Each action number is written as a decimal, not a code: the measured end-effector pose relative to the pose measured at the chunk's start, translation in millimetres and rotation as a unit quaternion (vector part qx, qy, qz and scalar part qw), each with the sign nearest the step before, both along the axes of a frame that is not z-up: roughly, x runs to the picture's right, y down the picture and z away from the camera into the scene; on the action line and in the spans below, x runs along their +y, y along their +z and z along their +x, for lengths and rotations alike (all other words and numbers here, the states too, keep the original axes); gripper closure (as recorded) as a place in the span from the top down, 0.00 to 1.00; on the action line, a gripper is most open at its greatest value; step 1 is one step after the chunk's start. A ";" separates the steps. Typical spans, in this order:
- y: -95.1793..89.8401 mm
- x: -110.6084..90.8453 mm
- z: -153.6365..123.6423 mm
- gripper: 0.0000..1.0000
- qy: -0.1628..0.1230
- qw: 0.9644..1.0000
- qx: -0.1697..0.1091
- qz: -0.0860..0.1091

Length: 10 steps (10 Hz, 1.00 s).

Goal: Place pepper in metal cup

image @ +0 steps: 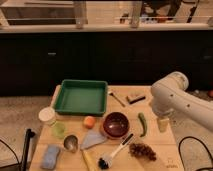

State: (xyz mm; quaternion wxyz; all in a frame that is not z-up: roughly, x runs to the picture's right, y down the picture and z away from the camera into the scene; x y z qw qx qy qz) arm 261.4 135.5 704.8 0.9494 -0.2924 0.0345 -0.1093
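Observation:
The dark green pepper point(142, 124) lies on the wooden table, just right of the dark red bowl point(116, 124). The small shiny metal cup point(70, 142) stands near the table's front left, below the pale green cup point(59, 129). My gripper point(162, 123) hangs from the white arm point(172, 97) at the table's right side. It is a little to the right of the pepper, well above the table top and far from the metal cup. It holds nothing that I can see.
A green tray point(81, 96) sits at the back left. A white-lidded jar point(47, 115), an orange point(89, 121), a blue sponge point(50, 156), a grey cloth point(93, 140), a brush point(112, 152) and grapes point(142, 150) lie around the bowl.

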 end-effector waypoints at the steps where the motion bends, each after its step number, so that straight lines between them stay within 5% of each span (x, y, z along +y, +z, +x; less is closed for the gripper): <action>1: 2.5 1.1 -1.2 0.80 -0.008 1.000 -0.001 -0.001; 10: 27.4 14.0 -6.1 0.80 -0.064 0.998 -0.011 -0.013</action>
